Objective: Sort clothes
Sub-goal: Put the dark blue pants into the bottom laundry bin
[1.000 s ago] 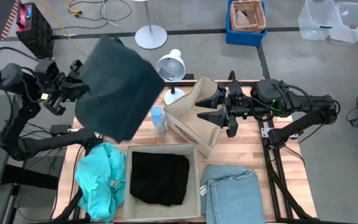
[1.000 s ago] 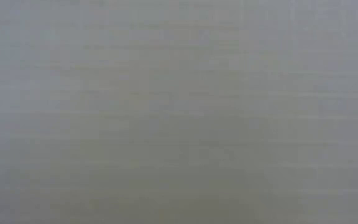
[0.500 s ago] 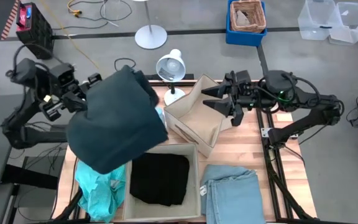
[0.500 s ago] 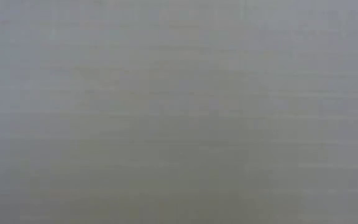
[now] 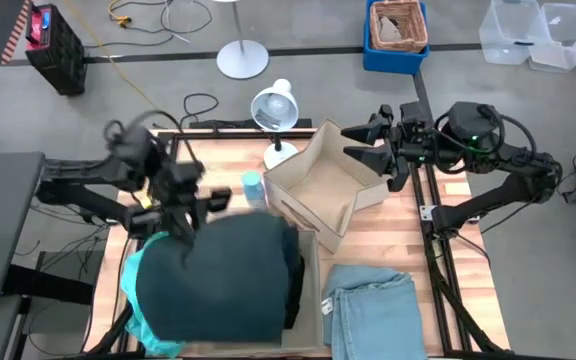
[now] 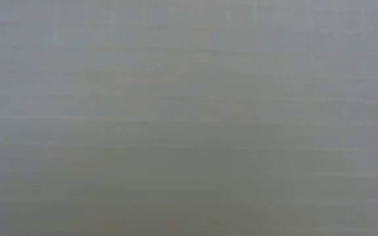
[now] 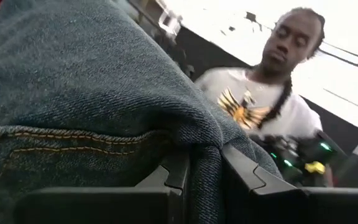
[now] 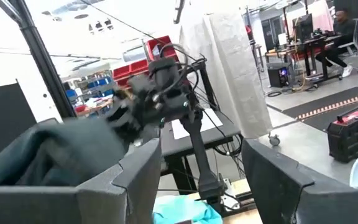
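Note:
My left gripper is shut on the dark green garment. The garment spreads out below it over the near beige box and hides most of the black garment lying in that box. The turquoise garment lies on the table left of the box and also shows in the right wrist view. The pale blue garment lies folded at the near right. My right gripper is open and empty above the far edge of the tilted beige box. The low view is blank grey. My left gripper pinches a bunched fold of the dark green garment between its two fingers, next to a seam with yellow stitching. The rest of the garment spreads below and beyond the gripper, over the near box. Whether it rests on the box I cannot tell.
A water bottle and a white desk lamp stand at the table's far side, next to the tilted box. A person is beyond the table. Crates and cables lie on the floor around it.
My left gripper has swung down from high at the far left, toward the near edge and the right, carrying the dark green garment. The garment now hangs over the near box and covers the black garment. My right gripper has drawn back toward the right and far edge, still open.

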